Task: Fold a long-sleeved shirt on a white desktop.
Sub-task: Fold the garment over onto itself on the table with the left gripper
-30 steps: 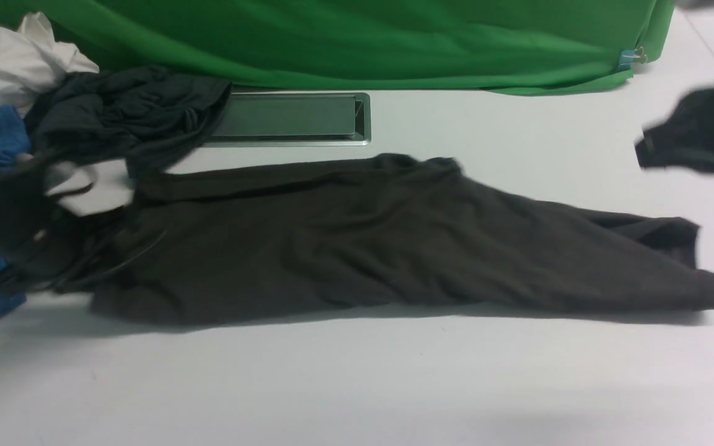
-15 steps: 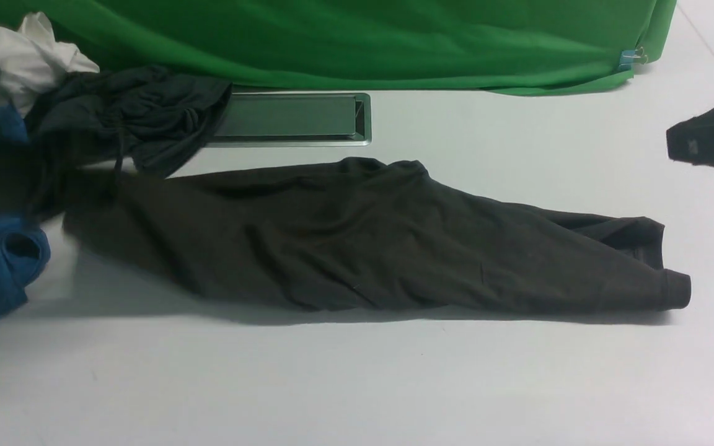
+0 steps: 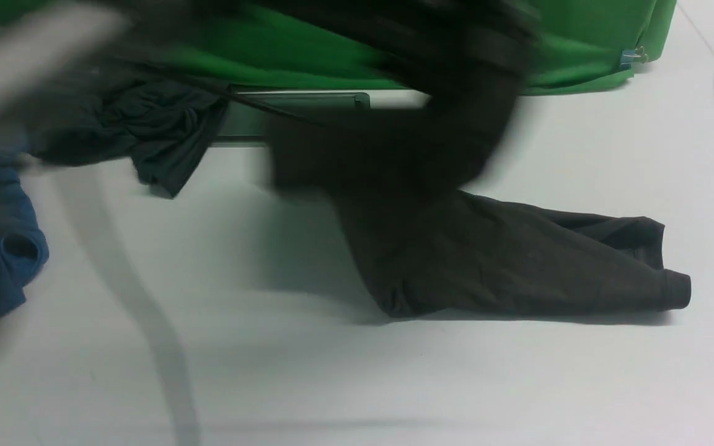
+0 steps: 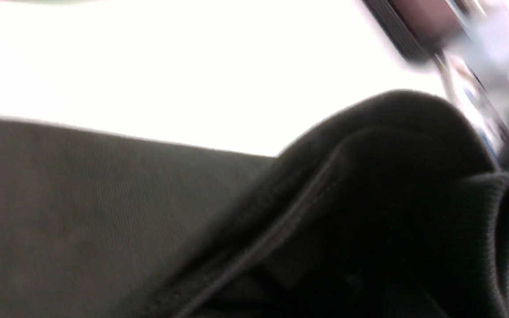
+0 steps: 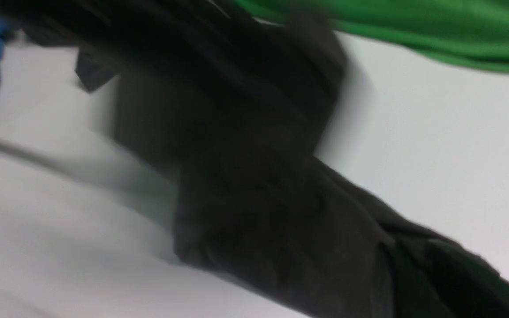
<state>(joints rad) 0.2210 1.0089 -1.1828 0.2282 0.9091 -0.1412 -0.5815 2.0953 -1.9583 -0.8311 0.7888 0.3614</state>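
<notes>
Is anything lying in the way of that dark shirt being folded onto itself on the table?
Nothing visible does. The flat half of the long-sleeved shirt on the white desktop has nothing on it; the charcoal-grey garment and the blue shirt lie off to the left, clear of it.

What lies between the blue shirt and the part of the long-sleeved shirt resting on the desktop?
Nothing but bare white desktop, crossed by a blurred grey streak; the front view shows it.
</notes>
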